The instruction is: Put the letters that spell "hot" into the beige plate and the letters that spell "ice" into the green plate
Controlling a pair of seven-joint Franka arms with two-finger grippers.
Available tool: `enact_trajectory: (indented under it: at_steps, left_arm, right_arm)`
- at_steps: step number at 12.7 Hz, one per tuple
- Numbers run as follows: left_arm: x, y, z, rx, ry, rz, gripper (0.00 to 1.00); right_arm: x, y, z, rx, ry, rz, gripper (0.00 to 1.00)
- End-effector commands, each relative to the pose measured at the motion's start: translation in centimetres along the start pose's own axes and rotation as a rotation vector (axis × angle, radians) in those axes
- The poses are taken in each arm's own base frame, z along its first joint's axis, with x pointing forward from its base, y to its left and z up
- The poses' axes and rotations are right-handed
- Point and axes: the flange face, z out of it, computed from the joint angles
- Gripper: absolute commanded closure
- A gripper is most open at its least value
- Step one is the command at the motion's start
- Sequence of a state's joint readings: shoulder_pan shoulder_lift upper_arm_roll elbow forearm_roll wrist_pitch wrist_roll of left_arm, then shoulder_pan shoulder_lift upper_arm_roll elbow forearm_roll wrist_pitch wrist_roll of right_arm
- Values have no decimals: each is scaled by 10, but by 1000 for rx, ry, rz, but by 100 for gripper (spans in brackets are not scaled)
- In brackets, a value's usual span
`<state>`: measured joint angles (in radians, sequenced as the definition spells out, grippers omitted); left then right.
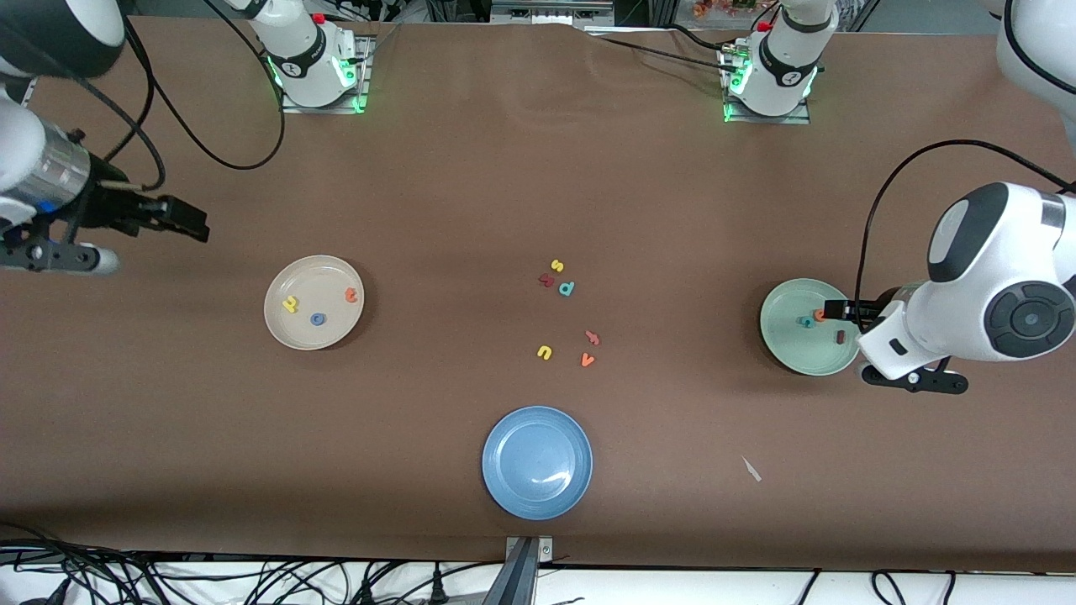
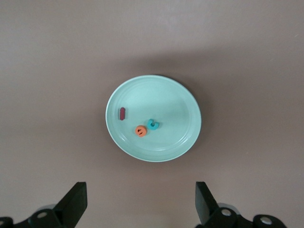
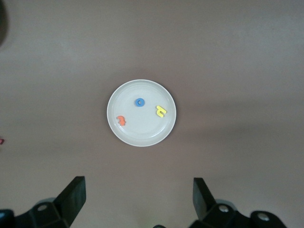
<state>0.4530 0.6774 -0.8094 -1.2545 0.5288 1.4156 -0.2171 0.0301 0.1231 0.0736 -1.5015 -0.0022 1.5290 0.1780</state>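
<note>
The beige plate (image 1: pixel 324 281) (image 3: pixel 142 130) holds a yellow h (image 1: pixel 291 304) (image 3: pixel 161 111), a blue o (image 1: pixel 318 318) (image 3: pixel 139 102) and an orange t (image 1: pixel 350 294) (image 3: pixel 121 120). In the green plate (image 1: pixel 790 344) (image 2: pixel 175 104) lie a teal c (image 1: pixel 805 321) (image 2: pixel 153 125), an orange e (image 1: pixel 818 316) (image 2: pixel 140 131) and a dark red i (image 1: pixel 840 337) (image 2: pixel 122 114). My left gripper (image 1: pixel 841 311) (image 2: pixel 141 194) hangs open and empty, high over the green plate's edge. My right gripper (image 1: pixel 189 220) (image 3: pixel 138 190) is open and empty, high over bare table beside the beige plate.
A blue plate (image 1: pixel 537 461) stands near the table's front edge. Loose letters lie mid-table: yellow s (image 1: pixel 556 265), a dark red letter (image 1: pixel 546 280), teal p (image 1: pixel 567 288), a salmon hooked letter (image 1: pixel 593 338), yellow u (image 1: pixel 544 352), orange v (image 1: pixel 587 360). A pale scrap (image 1: pixel 751 469) lies nearer the front.
</note>
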Motion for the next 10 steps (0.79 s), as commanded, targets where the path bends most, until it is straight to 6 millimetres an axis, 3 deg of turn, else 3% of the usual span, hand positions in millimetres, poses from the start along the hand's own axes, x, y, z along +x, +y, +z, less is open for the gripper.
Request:
enact_trajectory:
  at_steps: [1, 6, 10]
  left_arm:
    - [1, -4, -41, -10, 58, -22, 0]
    - [-4, -5, -75, -62, 126, -27, 0]
    - [4, -11, -72, -102, 110, -31, 0]
  right_arm:
    - [-7, -5, 4, 4, -51, -26, 0]
    - [-9, -15, 8, 7, -74, -95, 0]
    - [-7, -18, 12, 9, -79, -95, 0]
